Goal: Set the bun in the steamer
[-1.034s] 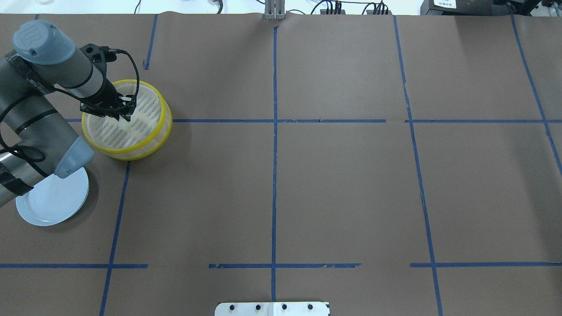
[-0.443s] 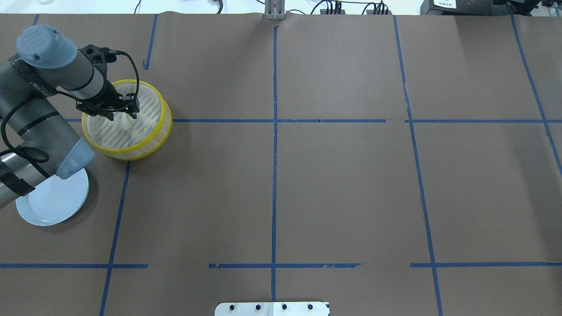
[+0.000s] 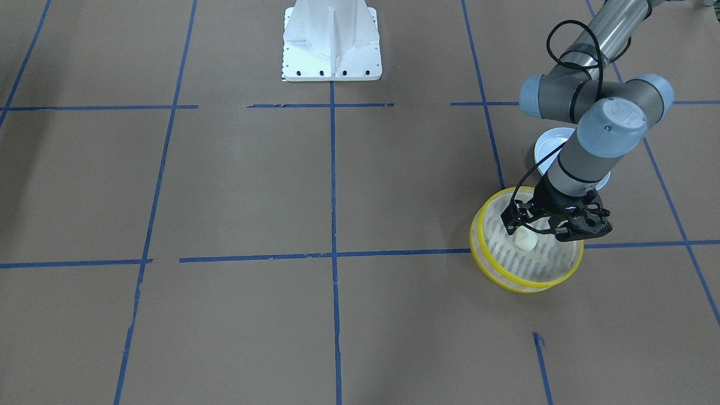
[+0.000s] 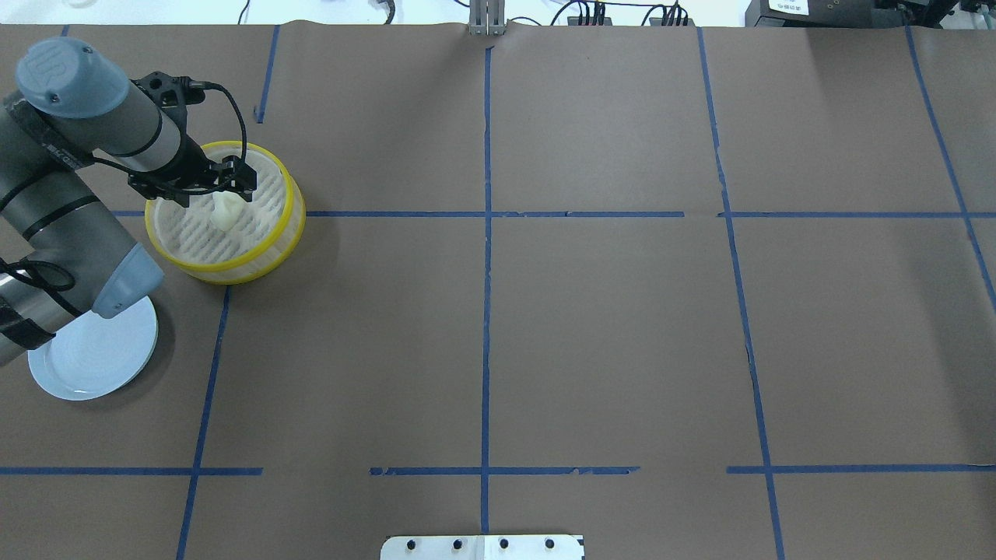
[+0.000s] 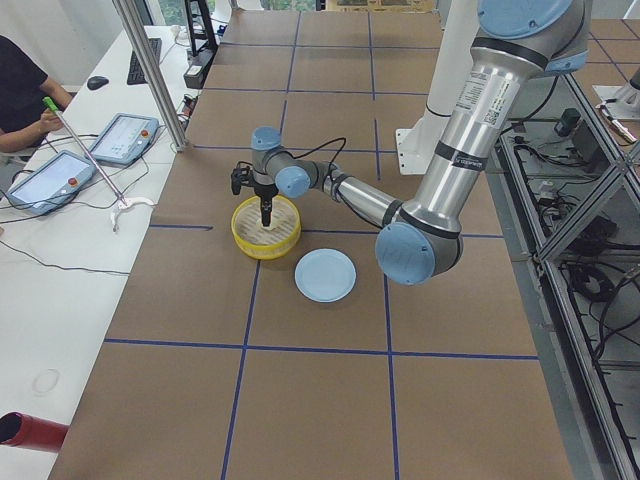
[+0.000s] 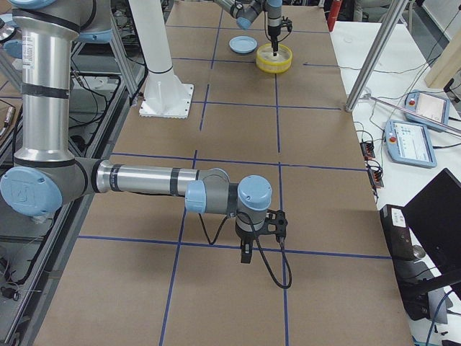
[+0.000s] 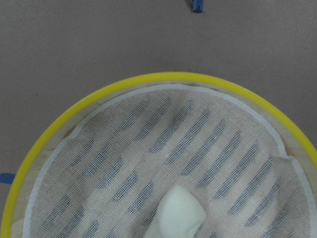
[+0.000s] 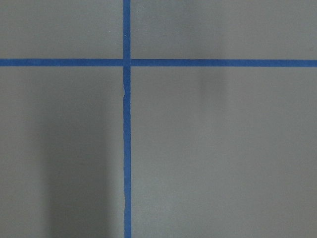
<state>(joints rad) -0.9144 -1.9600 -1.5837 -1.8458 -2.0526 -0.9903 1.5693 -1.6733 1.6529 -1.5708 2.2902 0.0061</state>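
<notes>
The steamer (image 4: 293, 208), a round basket with yellow rims and a slotted whitish floor, stands at the table's far left. It also shows in the front view (image 3: 508, 281) and in the left wrist view (image 7: 163, 78). The small cream-white bun (image 4: 226, 211) lies on the steamer's floor, and shows too in the front view (image 3: 524, 241) and the left wrist view (image 7: 178, 215). My left gripper (image 4: 205, 187) hangs open just above the basket, clear of the bun. My right gripper (image 6: 245, 254) shows only in the right side view, over bare table; I cannot tell if it is open.
A pale blue plate (image 4: 93, 354) lies on the table near the steamer, partly under my left arm's elbow. The robot's white base plate (image 3: 332, 39) stands at the table's middle edge. Blue tape lines cross the brown table cover.
My left gripper was low in the steamer with its fingers around the bun. It has let go and risen; the bun stays on the steamer's floor.
</notes>
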